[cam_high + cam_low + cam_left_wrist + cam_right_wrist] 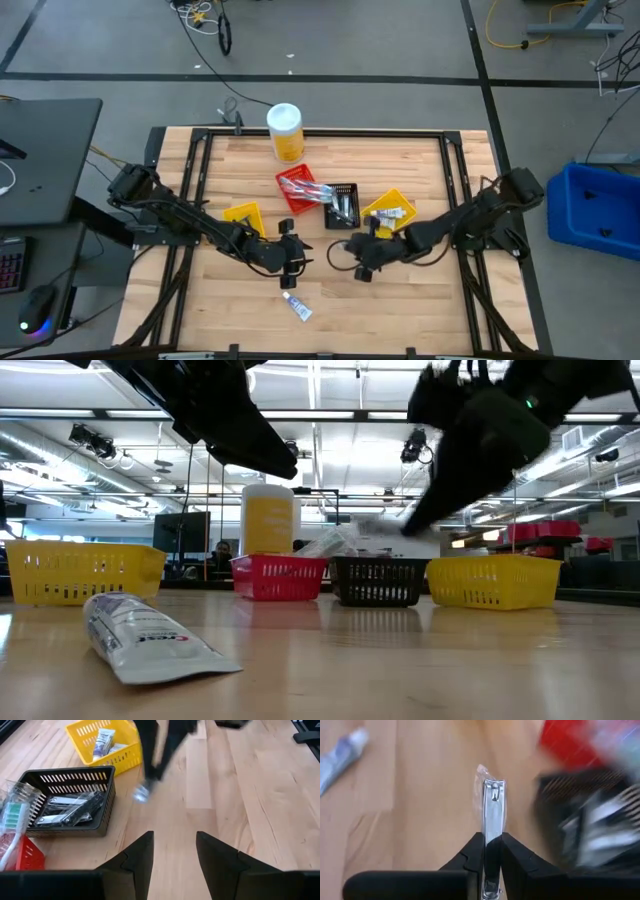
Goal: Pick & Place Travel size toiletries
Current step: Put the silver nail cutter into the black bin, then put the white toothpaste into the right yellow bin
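Observation:
My right gripper (492,847) is shut on a silver nail clipper (493,805) in a clear wrapper, above the wood near the black bin (342,205). In the high view it is near the table's middle (352,248). My left gripper (175,855) stands open with nothing between its fingers, left of the right one (290,252). A white tube with blue print (297,307) lies flat on the table toward the near edge. More toiletries lie in the bins. My right gripper pinches the nail clipper's near end (493,837) between its two fingers. The fingers slant down and lie along the clipper, which is held by its narrow sides and sticks out past the fingertips. It is lifted clear of the table.
A row of small bins crosses the table's middle: yellow (243,217), red (300,188), black, and yellow (390,210). A tall yellow canister with a white lid (284,132) stands at the far side. Bare wood lies toward the near edge.

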### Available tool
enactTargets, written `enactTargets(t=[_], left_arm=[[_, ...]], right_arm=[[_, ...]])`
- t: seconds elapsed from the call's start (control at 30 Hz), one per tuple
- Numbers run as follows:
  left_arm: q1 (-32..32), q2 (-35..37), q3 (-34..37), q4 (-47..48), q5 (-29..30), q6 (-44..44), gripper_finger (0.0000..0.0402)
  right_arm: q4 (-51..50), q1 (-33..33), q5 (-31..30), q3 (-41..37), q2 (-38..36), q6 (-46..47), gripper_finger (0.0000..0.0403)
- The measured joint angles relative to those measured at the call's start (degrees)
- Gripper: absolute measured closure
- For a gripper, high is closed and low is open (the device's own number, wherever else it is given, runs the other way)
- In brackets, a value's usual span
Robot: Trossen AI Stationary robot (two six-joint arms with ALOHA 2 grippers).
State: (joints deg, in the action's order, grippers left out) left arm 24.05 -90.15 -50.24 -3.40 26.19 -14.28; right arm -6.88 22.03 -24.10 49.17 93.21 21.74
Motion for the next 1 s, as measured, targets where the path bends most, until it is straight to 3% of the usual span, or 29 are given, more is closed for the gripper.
enactTargets(t=[0.1, 0.23, 0.43, 0.6, 0.73, 1.0], left_arm=[[0.0, 0.0, 0.0, -0.1, 0.1, 0.0, 0.0246], [0.0, 0.0, 0.0, -0.3, 0.1, 0.0, 0.0246], [0.0, 0.0, 0.0, -0.5, 0.2, 0.0, 0.0246], [0.0, 0.0, 0.0, -0.4, 0.2, 0.0, 0.0246], [0.0, 0.0, 0.0, -0.4, 0.1, 0.0, 0.0246], [0.0, 0.0, 0.0, -0.3, -0.3, 0.3, 0.0246]], right_arm=[[1.0, -1.6, -4.3, 0.1, -3.0, -5.8, 0.0353], [1.8, -7.2, -5.5, 0.2, -5.1, -10.3, 0.0348], [1.3, -16.9, 7.3, -0.1, -2.8, -16.6, 0.0347], [1.8, -21.0, 8.8, -0.1, -0.7, -19.2, 0.0344], [1.6, -23.1, 13.8, -0.1, 1.2, -19.8, 0.0334], [1.8, -23.5, 14.2, -0.1, 1.7, -20.8, 0.0272]])
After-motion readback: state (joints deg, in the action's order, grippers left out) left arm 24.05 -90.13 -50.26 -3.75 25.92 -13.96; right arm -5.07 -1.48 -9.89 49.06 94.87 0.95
